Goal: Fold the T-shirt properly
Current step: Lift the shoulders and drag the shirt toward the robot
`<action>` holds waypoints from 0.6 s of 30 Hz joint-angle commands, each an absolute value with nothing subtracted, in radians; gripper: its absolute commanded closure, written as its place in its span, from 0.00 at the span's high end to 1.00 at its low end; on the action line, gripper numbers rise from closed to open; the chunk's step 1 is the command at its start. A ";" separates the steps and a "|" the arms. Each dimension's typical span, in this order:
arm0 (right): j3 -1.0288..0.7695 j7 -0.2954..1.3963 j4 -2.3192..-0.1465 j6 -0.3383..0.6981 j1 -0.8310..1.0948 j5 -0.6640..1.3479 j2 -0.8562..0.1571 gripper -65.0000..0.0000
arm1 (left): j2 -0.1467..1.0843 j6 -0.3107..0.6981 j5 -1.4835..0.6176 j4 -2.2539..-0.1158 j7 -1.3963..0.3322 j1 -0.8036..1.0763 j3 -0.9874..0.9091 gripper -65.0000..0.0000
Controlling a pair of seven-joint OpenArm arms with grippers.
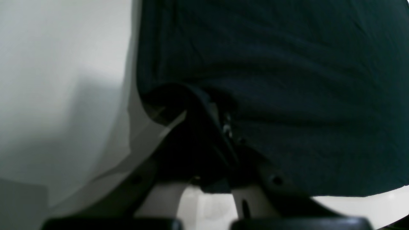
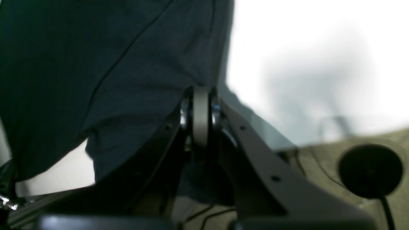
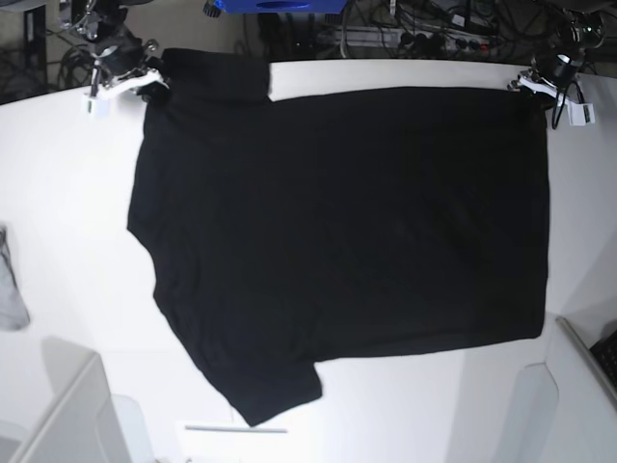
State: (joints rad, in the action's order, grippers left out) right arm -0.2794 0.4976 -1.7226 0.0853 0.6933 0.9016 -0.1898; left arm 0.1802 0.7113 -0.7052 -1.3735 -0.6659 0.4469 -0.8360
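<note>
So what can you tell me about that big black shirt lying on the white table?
The large black short-sleeved cotton T-shirt lies spread flat on the white table, plain side up, lightly creased. One sleeve points to the near edge, the other to the far-left corner. The right gripper is shut on the cloth by that far sleeve; the left gripper is shut on the far-right corner.

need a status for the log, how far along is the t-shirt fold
Done: the T-shirt lies spread flat, plain black side up, on the white table.
In hand: the right gripper and left gripper are shut on its two far corners.
Left: every fold; no edge is turned over and both sleeves lie out flat.
</note>
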 commanded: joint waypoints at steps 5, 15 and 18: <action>-0.300 0.510 -1.773 0.059 0.765 0.881 -0.196 0.00 | 0.180 0.698 -0.645 -1.422 -0.722 0.496 -0.825 0.00; -0.294 0.510 -1.931 0.059 0.851 0.885 -0.194 0.00 | 0.139 0.698 -0.653 -1.593 -0.719 0.630 -0.825 0.00; -0.294 0.515 -1.972 0.059 0.849 0.885 -0.194 0.00 | 0.122 0.698 -0.653 -1.644 -0.720 0.639 -0.828 0.00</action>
